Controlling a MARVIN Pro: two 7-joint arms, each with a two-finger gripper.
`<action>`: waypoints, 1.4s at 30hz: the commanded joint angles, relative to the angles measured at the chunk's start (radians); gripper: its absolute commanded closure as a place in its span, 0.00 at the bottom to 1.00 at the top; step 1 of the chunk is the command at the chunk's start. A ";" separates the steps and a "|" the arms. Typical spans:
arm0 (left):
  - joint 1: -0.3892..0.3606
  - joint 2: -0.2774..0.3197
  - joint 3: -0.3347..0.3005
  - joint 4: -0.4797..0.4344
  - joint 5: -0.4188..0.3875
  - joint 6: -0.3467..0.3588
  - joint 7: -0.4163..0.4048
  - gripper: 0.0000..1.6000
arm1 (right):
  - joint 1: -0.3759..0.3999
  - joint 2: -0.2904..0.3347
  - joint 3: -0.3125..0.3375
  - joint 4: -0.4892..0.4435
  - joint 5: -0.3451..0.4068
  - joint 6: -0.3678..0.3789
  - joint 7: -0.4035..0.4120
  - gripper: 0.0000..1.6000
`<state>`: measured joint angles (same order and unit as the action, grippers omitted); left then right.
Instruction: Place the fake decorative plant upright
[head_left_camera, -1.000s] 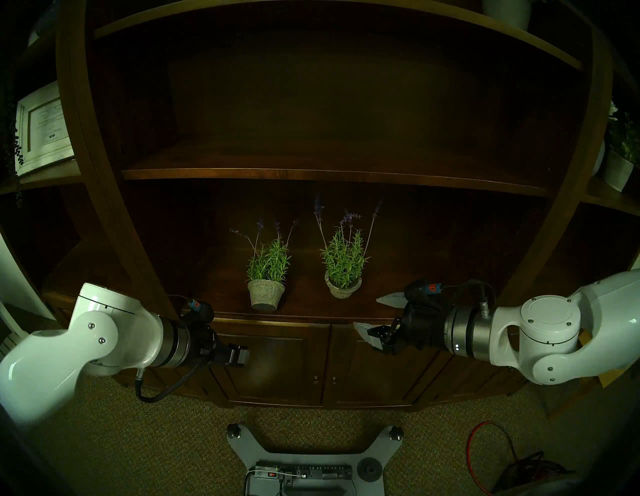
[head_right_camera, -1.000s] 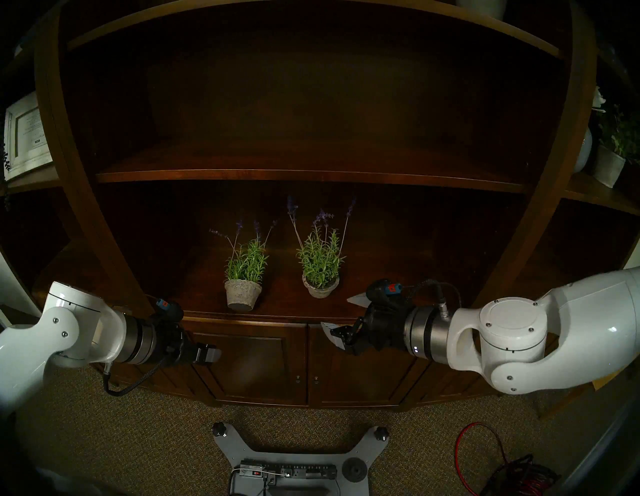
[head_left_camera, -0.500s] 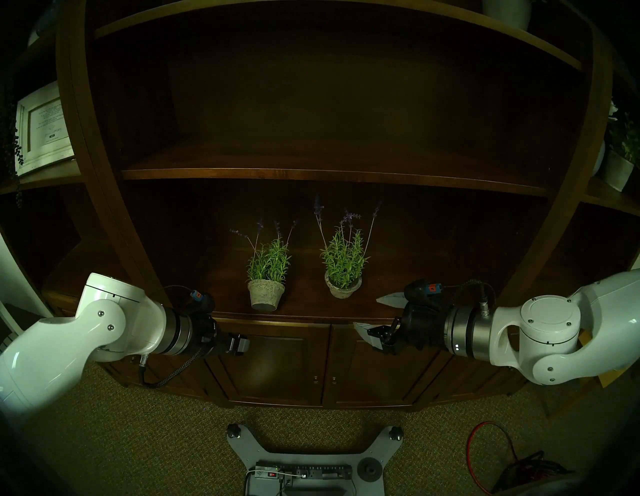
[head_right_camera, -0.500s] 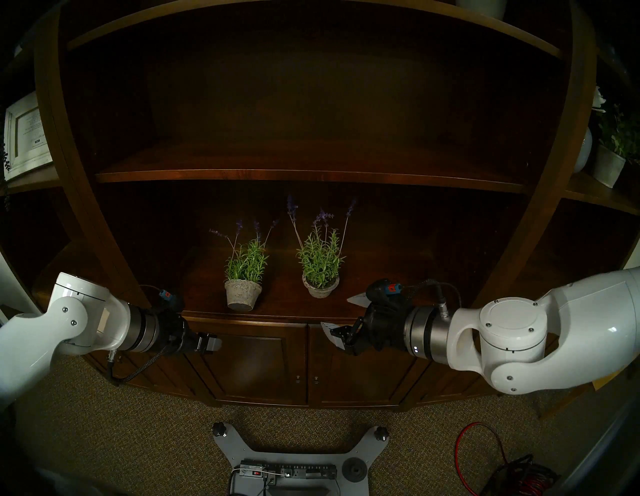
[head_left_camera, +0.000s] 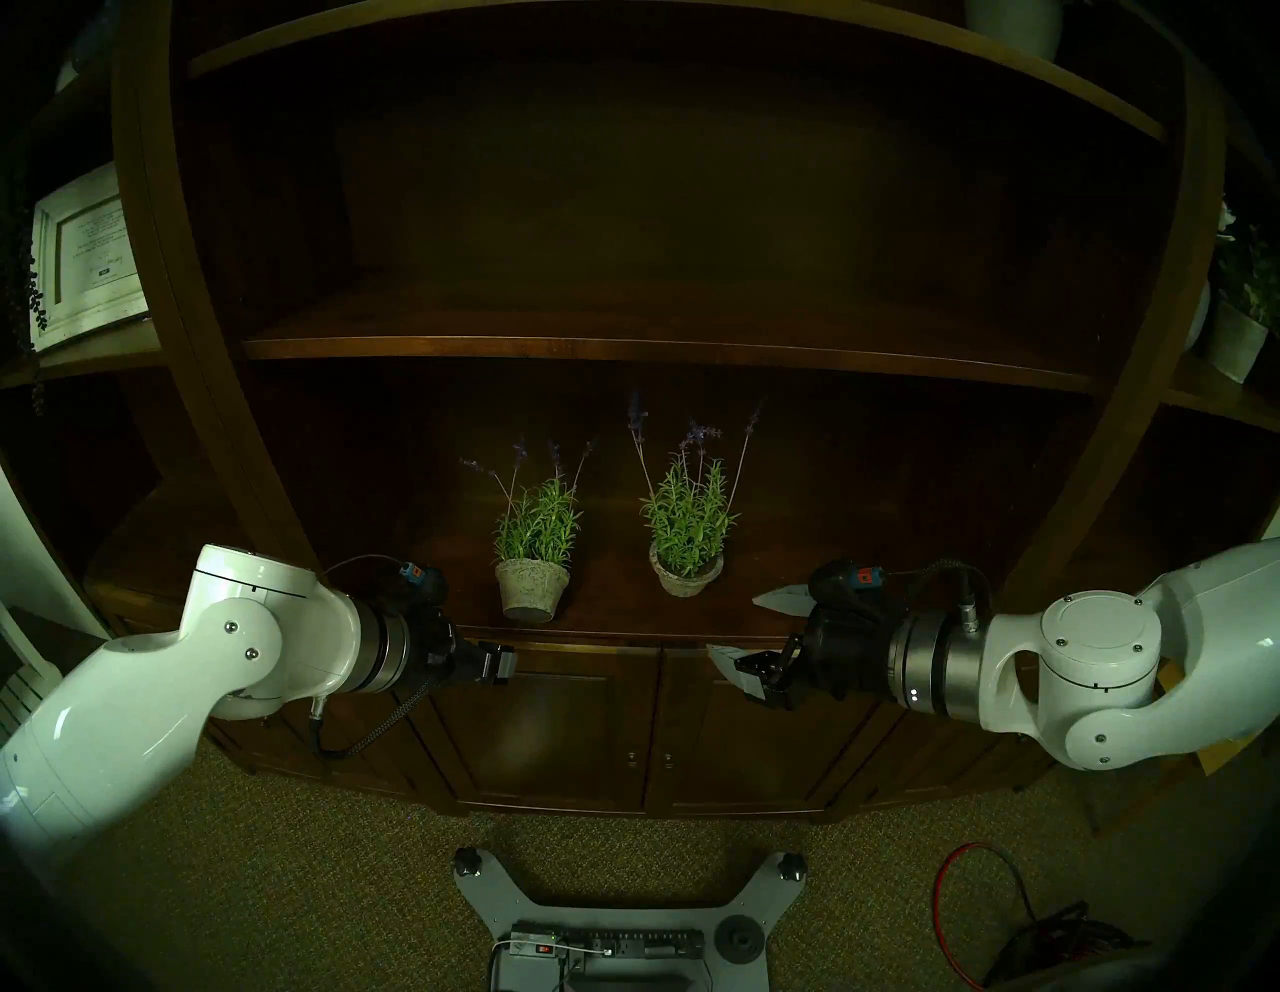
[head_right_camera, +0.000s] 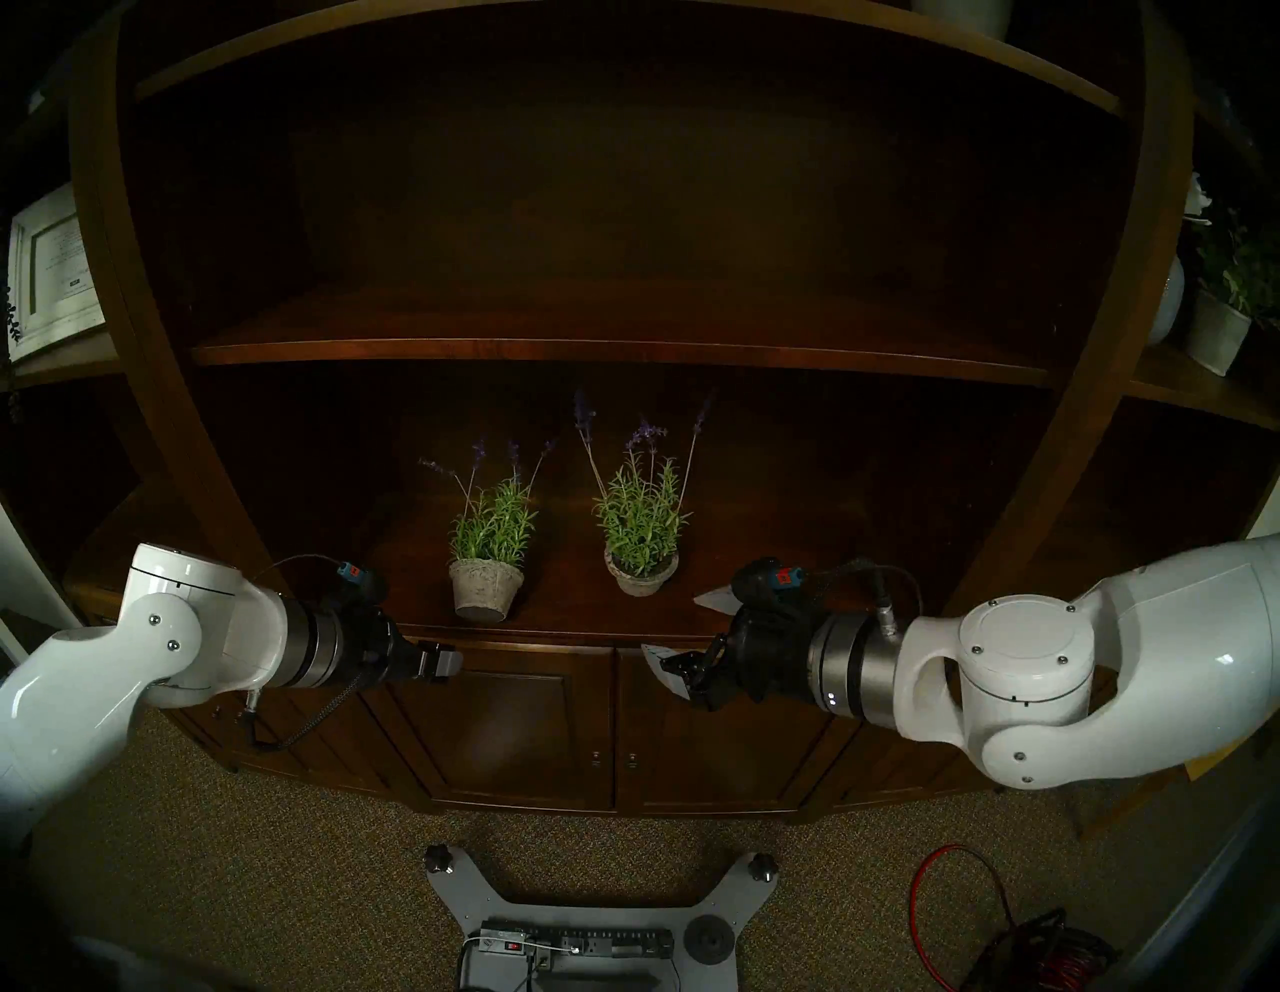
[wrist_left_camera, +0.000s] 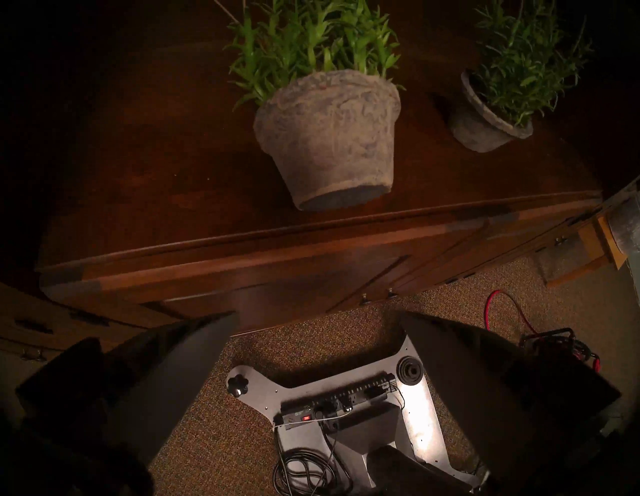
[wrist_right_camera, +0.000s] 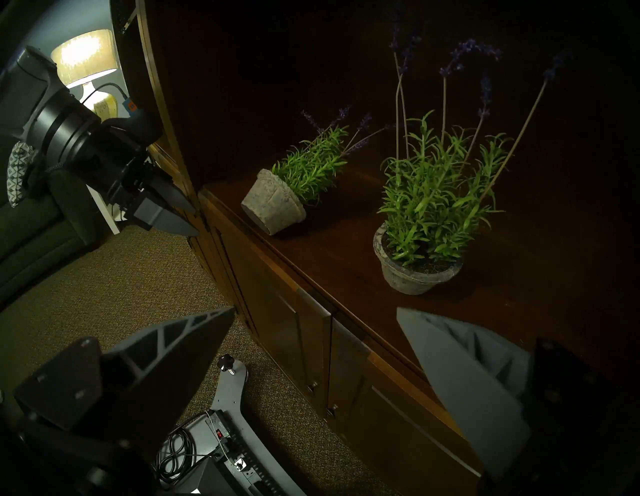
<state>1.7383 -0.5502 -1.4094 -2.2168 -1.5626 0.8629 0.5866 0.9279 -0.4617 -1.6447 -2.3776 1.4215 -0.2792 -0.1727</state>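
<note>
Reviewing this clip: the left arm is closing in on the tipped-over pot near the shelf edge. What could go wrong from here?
1. The tipped pot lies on its side with its base close to the shelf's front edge; a nudge from the open left gripper could roll it off onto the carpet.
2. The upright plant stands close beside it; swinging the tipped one up could snag its thin flower stems or topple it.
3. The round, tapered pot may slip between the fingers.

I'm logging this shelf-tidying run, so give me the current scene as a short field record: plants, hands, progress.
tipped plant: left pot lying on its side, base toward the shelf edge
upright plant: right pot standing
left hand: open, empty, below and in front of the tipped pot
right hand: open, empty, beside the upright pot
progress: tipped plant not yet grasped
</note>
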 joint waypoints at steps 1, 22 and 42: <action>-0.114 -0.097 0.018 0.013 0.019 -0.001 0.036 0.00 | 0.012 0.001 0.016 -0.001 -0.002 -0.007 0.002 0.00; -0.312 -0.319 0.098 0.124 0.041 0.097 0.150 0.00 | 0.012 0.001 0.016 -0.001 -0.002 -0.007 0.001 0.00; -0.448 -0.426 0.188 0.249 0.000 0.097 0.304 0.00 | 0.011 0.002 0.017 -0.001 -0.003 -0.007 0.001 0.00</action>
<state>1.3882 -0.9449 -1.2290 -1.9702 -1.5408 0.9627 0.8577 0.9279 -0.4608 -1.6448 -2.3782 1.4206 -0.2791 -0.1742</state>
